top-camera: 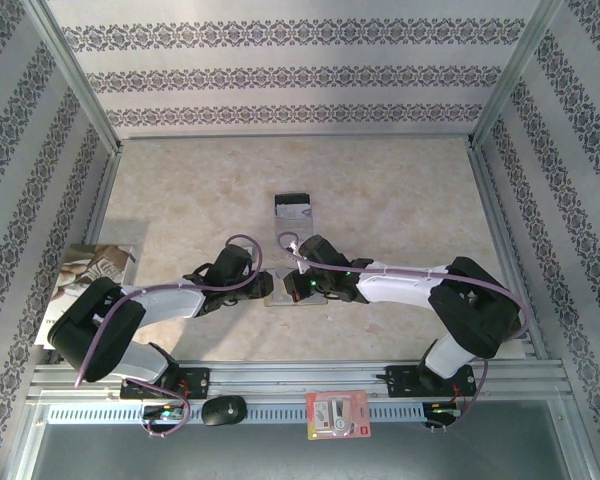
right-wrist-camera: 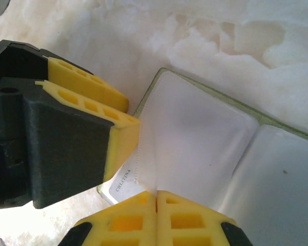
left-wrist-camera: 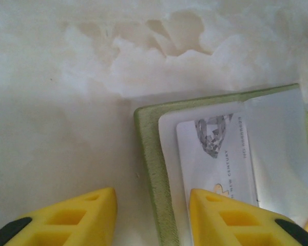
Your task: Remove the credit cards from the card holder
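Observation:
The olive-green card holder [left-wrist-camera: 150, 154] lies open on the table, its pale inner pockets facing up. A silver-grey credit card [left-wrist-camera: 215, 154] sits in one pocket, and its corner [right-wrist-camera: 124, 179] sticks out past the pocket edge. My left gripper [left-wrist-camera: 152, 200] is open and straddles the holder's green edge, with one finger [left-wrist-camera: 231, 215] over the card. My right gripper [right-wrist-camera: 156, 197] is shut on the lip of the holder's pocket [right-wrist-camera: 195, 133], with the left gripper's fingers [right-wrist-camera: 118, 128] close beside it. Both grippers meet over the holder [top-camera: 278, 297] at mid-table. An open black box lies further back.
A red-and-white packet [top-camera: 337, 414] and a small black object [top-camera: 223, 410] rest on the front rail. A printed leaflet [top-camera: 90, 275] lies at the left edge. Patterned walls enclose the marbled tabletop [top-camera: 400, 200] on three sides.

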Action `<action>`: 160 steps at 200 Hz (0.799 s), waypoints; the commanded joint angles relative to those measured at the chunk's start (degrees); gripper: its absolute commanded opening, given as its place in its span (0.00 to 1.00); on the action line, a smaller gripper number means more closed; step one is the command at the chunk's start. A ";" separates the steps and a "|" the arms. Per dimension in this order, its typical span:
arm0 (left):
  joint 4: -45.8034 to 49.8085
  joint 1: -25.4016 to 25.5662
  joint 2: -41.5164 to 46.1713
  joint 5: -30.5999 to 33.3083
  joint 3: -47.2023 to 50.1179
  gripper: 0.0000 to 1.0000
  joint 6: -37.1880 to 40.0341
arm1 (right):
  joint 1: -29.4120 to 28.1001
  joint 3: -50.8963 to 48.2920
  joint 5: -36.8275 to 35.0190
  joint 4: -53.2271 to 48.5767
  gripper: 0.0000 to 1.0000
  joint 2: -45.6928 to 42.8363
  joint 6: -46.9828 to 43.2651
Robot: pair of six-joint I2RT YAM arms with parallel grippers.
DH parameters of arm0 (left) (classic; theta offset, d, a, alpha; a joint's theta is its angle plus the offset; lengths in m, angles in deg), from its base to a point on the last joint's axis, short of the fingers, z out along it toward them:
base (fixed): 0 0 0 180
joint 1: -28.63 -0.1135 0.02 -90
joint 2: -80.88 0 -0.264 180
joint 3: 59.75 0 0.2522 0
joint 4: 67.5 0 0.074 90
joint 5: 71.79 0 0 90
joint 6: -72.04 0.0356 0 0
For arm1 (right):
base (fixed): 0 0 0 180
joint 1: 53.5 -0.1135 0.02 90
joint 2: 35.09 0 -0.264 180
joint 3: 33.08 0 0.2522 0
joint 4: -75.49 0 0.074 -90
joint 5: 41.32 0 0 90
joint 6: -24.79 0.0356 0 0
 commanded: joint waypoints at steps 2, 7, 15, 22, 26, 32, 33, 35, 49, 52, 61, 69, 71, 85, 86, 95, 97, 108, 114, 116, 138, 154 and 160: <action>2.85 0.54 -1.93 -0.44 -1.42 0.41 1.42 | 0.39 -0.50 -1.28 -0.68 0.00 -1.07 2.02; 3.29 0.54 -2.36 -0.50 -1.57 0.41 1.54 | 0.39 -0.52 -1.65 -1.07 0.00 -1.14 2.23; 3.80 0.59 -2.88 -0.75 -1.78 0.40 1.77 | 0.47 -0.82 -2.54 -1.36 0.00 -1.39 2.64; 4.25 0.59 -3.35 -0.94 -2.03 0.39 2.09 | 0.56 -1.02 -3.39 -1.87 0.00 -1.73 3.00; 4.54 0.55 -3.72 -1.07 -2.12 0.39 2.20 | 0.65 -1.05 -3.84 -2.35 0.00 -1.89 3.26; 4.81 0.54 -4.17 -1.35 -2.23 0.39 2.46 | 0.73 -1.05 -4.55 -3.16 0.00 -2.00 3.56; 4.78 0.54 -4.22 -1.42 -2.33 0.39 2.52 | 0.73 -1.09 -4.62 -3.26 0.00 -1.97 3.61; 4.89 0.59 -4.30 -1.51 -2.33 0.39 2.58 | 0.78 -1.13 -4.78 -3.40 0.00 -2.02 3.71; 4.97 0.57 -5.41 -2.19 -2.54 0.38 2.83 | 1.04 -1.44 -6.30 -4.85 0.00 -2.21 4.79; 5.05 0.56 -5.64 -2.30 -2.60 0.38 2.91 | 1.08 -1.48 -6.45 -5.02 0.00 -2.25 5.02; 5.15 0.52 -6.32 -2.61 -2.85 0.37 3.03 | 1.26 -1.57 -7.29 -5.97 0.00 -2.29 5.67; 5.12 0.54 -6.80 -2.94 -3.10 0.37 3.15 | 1.33 -1.83 -8.66 -6.75 0.00 -2.45 6.50; 5.11 0.59 -6.90 -2.94 -3.05 0.37 3.14 | 1.35 -1.88 -8.98 -7.08 0.00 -2.51 6.72; 4.75 0.47 -7.43 -3.19 -3.23 0.36 3.21 | 1.53 -2.44 -10.77 -7.94 0.00 -3.12 8.07; 4.71 0.46 -7.47 -3.17 -3.27 0.36 3.24 | 1.53 -2.49 -10.90 -8.02 0.00 -3.14 8.11; 4.58 0.54 -7.75 -3.24 -3.26 0.35 3.20 | 1.57 -2.76 -12.38 -8.86 0.01 -3.60 8.95; 4.51 0.54 -7.78 -3.37 -3.27 0.35 3.19 | 1.58 -2.79 -12.68 -9.12 0.02 -3.74 9.09; 4.26 0.48 -8.13 -3.49 -3.37 0.34 3.17 | 1.87 -3.24 -14.77 -10.61 0.05 -4.52 10.41; 4.29 0.47 -8.20 -3.55 -3.33 0.34 3.14 | 2.18 -3.77 -15.75 -11.15 0.06 -5.15 11.08; 4.31 0.46 -8.22 -3.62 -3.37 0.34 3.13 | 2.31 -3.95 -16.05 -11.30 0.07 -5.38 11.29; 4.40 0.50 -8.09 -3.78 -3.54 0.34 3.26 | 4.42 -6.47 -17.92 -11.97 0.26 -9.04 12.71; 4.53 0.51 -8.07 -4.03 -3.87 0.34 3.46 | 5.43 -7.50 -18.21 -12.10 0.33 -12.52 12.20; 4.40 0.47 -8.09 -4.30 -4.02 0.35 3.58 | 5.35 -7.71 -18.23 -12.06 0.34 -13.76 11.58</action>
